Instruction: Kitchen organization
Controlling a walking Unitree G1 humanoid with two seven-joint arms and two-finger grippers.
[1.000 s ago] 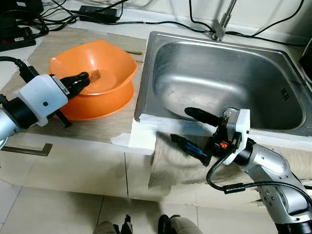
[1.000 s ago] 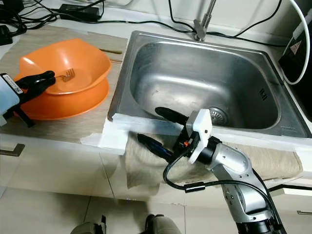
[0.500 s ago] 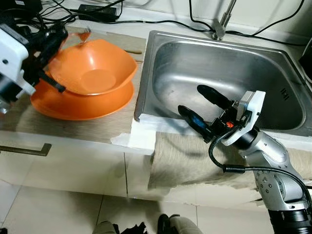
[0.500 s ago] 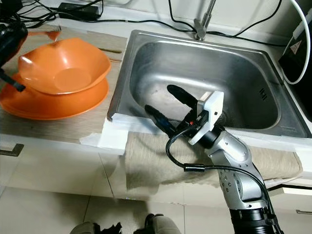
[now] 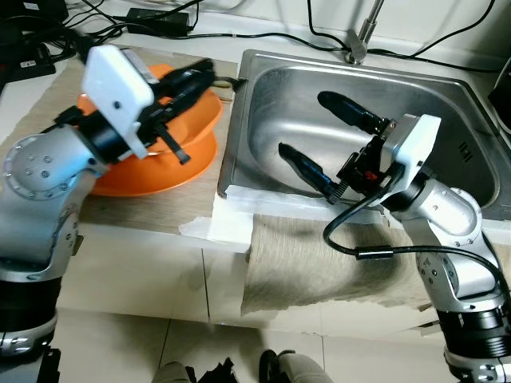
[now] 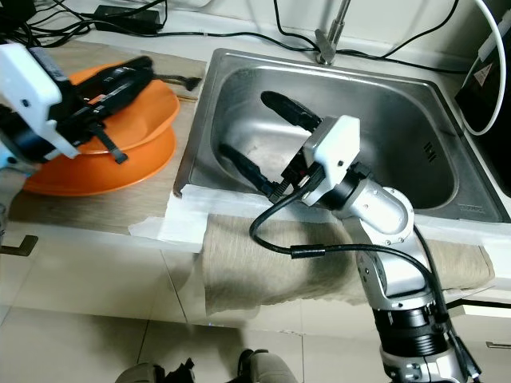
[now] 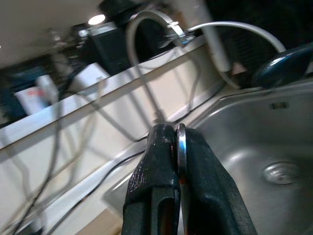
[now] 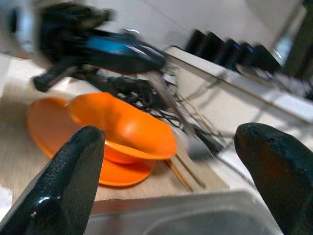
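Observation:
My left gripper (image 5: 201, 74) hangs over the orange bowl (image 5: 204, 120), shut on a thin metal fork (image 5: 230, 82) whose tines reach the sink's left rim. The left wrist view shows the fork handle (image 7: 181, 147) pinched between the black fingers (image 7: 156, 186). The bowl sits on an orange plate (image 5: 152, 174) on the counter mat. My right gripper (image 5: 303, 124) is open above the steel sink (image 5: 447, 144), its jaws wide apart with nothing between them. The right wrist view looks past its fingers (image 8: 73, 176) at the bowl (image 8: 127, 132) and the fork (image 8: 171, 105).
A faucet (image 5: 359, 40) stands behind the sink. Cables and power bricks (image 5: 160, 17) lie along the back of the counter. A beige towel (image 5: 319, 263) hangs over the counter front, beside white paper (image 5: 227, 227). Someone's feet (image 5: 279, 371) show on the floor below.
My left arm swung right with the fork, from beyond the bowl's far left rim to over the bowl near the sink. The open right gripper rose and moved further over the basin.

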